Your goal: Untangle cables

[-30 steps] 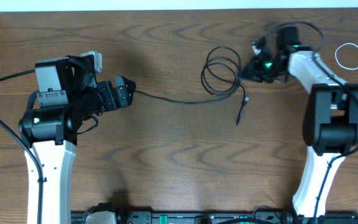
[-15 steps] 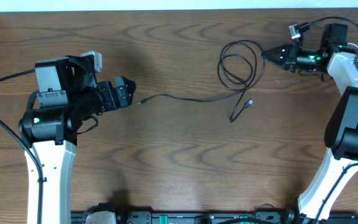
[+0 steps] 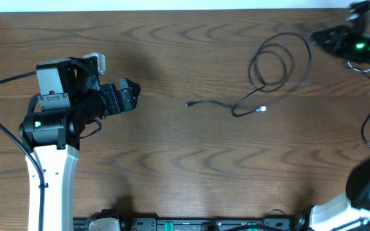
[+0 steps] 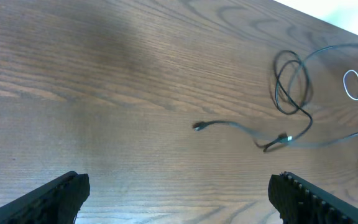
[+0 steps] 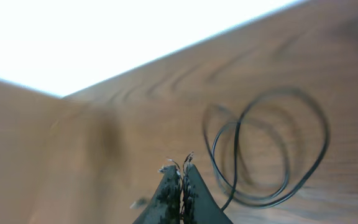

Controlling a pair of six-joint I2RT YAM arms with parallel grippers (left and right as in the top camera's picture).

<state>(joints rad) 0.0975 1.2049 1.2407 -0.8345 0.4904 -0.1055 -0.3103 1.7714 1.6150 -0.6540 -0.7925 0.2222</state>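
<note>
1. Nearest, along the bottom of the left wrist view, the left gripper (image 3: pixel 129 95) hangs over bare table (image 3: pixel 172 167). Its fingers (image 4: pixel 58 194) are spread wide and hold nothing, so it has no part in the untangling as things lie.
2. Next out, at the middle of the overhead frame, one plug end (image 3: pixel 188 104) of the black cable (image 3: pixel 279 63) lies free. A single strand trails right from it and crosses the cord near the other plug end; I judge that stretch not yet done.
3. Just right of centre, a second plug end (image 3: pixel 262 110) lies beside a small bend in the cord, also loose on the wood.
4. Further up, right of centre, the black cable makes two or three overlapping loops. This crossing also looks left to open.
5. In the upper right corner, the right gripper (image 3: pixel 320 34) has its fingers (image 5: pixel 173 193) pressed together. The outer arc of the loops runs up to them, so I judge they are pinching the black cable, though the contact itself is not clearly shown.
6. Farthest, at the right edge of the left wrist view, the white cable (image 4: pixel 356 86) lies in a small curl — well apart from the black loops, so seemingly already separated. The overhead view shows it partly hidden by the right gripper.
7. Containers: none in any view.
</note>
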